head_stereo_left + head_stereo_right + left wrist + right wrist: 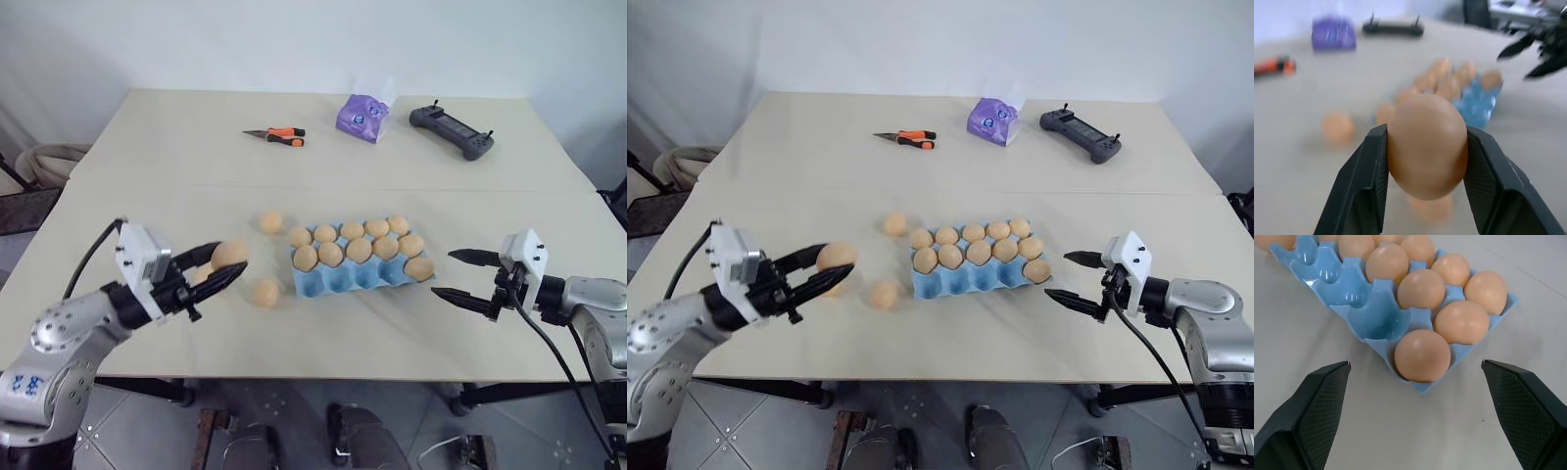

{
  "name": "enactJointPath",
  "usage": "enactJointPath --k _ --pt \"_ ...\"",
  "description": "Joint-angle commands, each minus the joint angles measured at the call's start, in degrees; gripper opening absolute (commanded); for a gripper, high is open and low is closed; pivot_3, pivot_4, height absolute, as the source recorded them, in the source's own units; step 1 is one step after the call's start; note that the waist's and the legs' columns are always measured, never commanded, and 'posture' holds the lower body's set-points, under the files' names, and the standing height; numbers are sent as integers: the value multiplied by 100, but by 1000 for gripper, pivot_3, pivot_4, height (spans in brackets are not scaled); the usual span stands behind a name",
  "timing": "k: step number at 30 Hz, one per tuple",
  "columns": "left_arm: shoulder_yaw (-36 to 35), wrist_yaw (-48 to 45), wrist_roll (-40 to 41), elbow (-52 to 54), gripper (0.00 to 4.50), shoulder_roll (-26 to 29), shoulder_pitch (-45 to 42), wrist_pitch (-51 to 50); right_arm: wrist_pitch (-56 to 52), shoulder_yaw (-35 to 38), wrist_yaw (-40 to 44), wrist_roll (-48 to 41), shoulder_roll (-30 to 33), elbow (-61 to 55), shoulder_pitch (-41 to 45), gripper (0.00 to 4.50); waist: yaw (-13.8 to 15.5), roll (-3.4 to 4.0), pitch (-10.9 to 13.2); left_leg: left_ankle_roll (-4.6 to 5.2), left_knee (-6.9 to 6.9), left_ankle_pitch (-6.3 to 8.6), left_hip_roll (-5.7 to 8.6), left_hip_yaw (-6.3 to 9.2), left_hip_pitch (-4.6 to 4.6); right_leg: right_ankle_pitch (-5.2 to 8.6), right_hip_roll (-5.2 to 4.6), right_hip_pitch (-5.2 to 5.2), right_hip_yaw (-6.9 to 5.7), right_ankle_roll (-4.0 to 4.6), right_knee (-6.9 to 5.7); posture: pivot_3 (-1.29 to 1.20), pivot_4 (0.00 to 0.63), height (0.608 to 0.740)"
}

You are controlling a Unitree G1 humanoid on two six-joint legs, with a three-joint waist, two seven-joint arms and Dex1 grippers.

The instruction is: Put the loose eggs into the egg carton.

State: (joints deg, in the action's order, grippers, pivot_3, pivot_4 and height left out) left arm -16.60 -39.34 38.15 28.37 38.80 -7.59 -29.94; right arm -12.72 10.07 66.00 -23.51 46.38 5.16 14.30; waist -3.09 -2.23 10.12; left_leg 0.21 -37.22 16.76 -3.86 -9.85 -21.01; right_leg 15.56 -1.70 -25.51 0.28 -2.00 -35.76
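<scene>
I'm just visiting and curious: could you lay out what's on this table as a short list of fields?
left gripper: shut on an egg, held above the table
right gripper: open, holding nothing, beside the carton's right end
egg carton: light blue, mostly filled; the near row has empty cups
loose eggs on table: two left of the carton, one behind it to the left
far side: orange-handled pliers, purple bag, dark handheld controller
</scene>
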Motion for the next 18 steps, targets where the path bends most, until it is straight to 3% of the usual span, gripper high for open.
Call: enactJointPath --k 1,7,18 --pt "588 -182 -148 -353 2006 -58 -726 35 -13 298 62 -224 119 -360 -141 4500 15 0 0 0 1 -1 0 1 0 -2 0 0 0 -4 -2 0 150 740" --pt "1657 -652 -558 -1469 2006 -705 -2026 344 15 526 15 -400 59 -796 -495 4500 80 0 0 -18 -1 -7 0 0 -1 -5 9 -1 0 -9 -6 0 150 740" --pt "2622 -1571 -1342 -4103 2006 -2133 -3712 1163 -359 991 -1054 -689 -471 -2293 -1792 4500 164 0 0 -28 -13 -12 5 19 -13 -7 13 -1 -2 -12 -10 0 150 740"
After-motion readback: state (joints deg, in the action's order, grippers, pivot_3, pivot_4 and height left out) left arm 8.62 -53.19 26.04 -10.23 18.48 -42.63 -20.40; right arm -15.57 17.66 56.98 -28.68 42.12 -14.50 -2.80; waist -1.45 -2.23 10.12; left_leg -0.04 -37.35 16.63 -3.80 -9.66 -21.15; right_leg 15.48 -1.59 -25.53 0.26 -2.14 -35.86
